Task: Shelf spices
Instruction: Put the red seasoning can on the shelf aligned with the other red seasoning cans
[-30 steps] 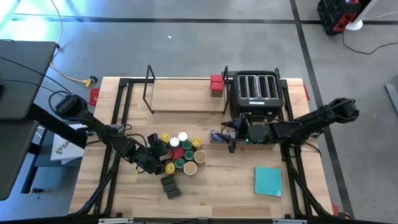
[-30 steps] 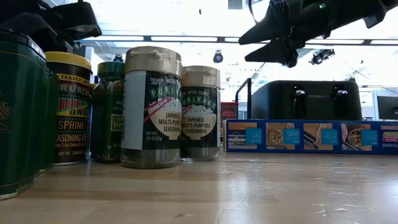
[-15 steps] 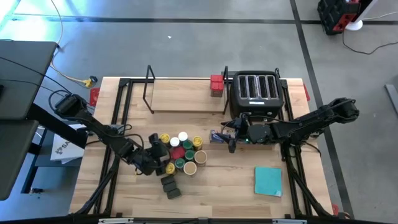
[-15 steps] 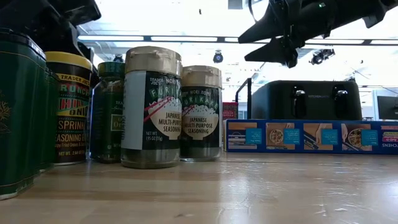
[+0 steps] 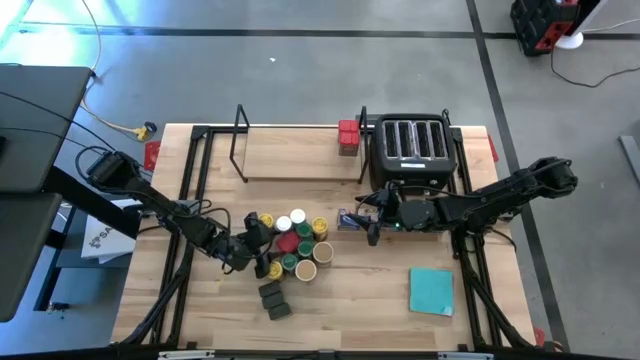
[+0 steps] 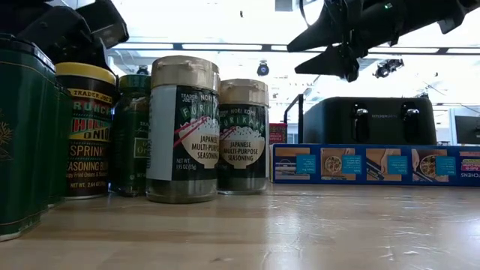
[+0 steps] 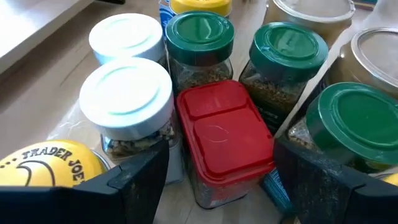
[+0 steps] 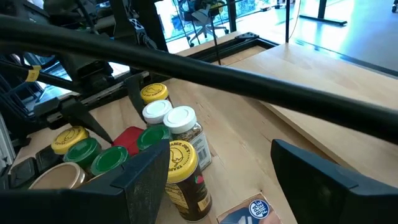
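Up at the table's far edge, the shelf [image 5: 300,152] carries two red tins [image 5: 348,137] beside the toaster [image 5: 412,148]. Nearer, the spices [image 5: 292,245] cluster mid-table. The left gripper [image 5: 256,249] sits spread over a red-lidded jar [image 7: 224,134]; the right gripper [image 5: 372,222] hangs spread, empty, above the blue box [image 5: 349,221].
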You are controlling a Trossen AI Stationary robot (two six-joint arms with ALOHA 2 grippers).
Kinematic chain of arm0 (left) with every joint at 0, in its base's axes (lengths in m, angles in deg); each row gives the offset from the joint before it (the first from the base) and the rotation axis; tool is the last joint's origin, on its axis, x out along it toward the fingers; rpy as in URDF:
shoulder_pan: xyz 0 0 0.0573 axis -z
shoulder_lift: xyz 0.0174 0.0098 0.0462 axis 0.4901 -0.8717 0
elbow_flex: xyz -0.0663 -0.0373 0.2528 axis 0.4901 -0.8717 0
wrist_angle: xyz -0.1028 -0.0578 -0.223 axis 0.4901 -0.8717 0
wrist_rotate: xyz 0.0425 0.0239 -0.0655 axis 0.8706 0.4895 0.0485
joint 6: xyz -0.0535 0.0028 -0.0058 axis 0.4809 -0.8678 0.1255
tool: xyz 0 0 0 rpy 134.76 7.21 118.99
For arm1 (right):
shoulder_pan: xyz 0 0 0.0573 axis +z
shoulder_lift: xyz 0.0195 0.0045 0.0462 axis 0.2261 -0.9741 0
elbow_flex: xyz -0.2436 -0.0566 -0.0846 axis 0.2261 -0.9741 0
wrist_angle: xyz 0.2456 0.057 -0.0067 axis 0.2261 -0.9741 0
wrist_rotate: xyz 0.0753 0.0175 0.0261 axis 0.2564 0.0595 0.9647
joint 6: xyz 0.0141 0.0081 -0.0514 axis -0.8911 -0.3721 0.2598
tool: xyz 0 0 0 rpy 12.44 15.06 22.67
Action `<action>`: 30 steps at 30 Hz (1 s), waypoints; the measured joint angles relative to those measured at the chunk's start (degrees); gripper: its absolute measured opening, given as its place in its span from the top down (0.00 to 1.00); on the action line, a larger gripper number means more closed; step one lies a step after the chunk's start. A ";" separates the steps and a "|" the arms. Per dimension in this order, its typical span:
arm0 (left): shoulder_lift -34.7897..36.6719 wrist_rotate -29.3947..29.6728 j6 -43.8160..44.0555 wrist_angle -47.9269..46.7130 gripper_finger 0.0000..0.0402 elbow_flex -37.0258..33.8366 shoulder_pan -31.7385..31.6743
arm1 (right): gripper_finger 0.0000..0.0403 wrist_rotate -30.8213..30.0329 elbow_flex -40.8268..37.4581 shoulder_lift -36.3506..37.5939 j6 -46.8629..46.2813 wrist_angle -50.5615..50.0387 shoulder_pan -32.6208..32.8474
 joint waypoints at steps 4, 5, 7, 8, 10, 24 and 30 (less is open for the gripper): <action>0.02 0.40 0.00 -0.66 0.29 -0.07 -0.34 | 0.32 0.00 0.00 0.00 0.00 0.00 0.00; 0.00 0.88 0.00 -0.83 0.29 -0.09 -0.44 | 0.32 0.00 0.00 0.00 0.00 -0.01 0.00; 0.00 1.18 0.00 -1.52 0.29 -0.07 -0.73 | 0.32 0.00 0.00 0.00 0.00 -0.03 0.00; 0.02 1.34 -0.10 -2.10 0.29 -0.03 -0.83 | 0.32 0.00 0.00 0.00 0.00 -0.09 0.00; 0.14 1.76 -0.74 -4.11 0.29 -0.03 -0.88 | 0.32 0.00 0.00 0.00 0.00 -0.37 -0.01; 6.90 2.60 -2.22 -13.89 0.29 -0.30 -0.90 | 0.32 -0.01 0.00 0.02 -0.02 -0.35 -0.01; 8.77 -0.53 -9.68 -11.63 0.29 -0.49 0.21 | 0.32 -0.02 0.00 0.02 -0.02 -0.35 -0.01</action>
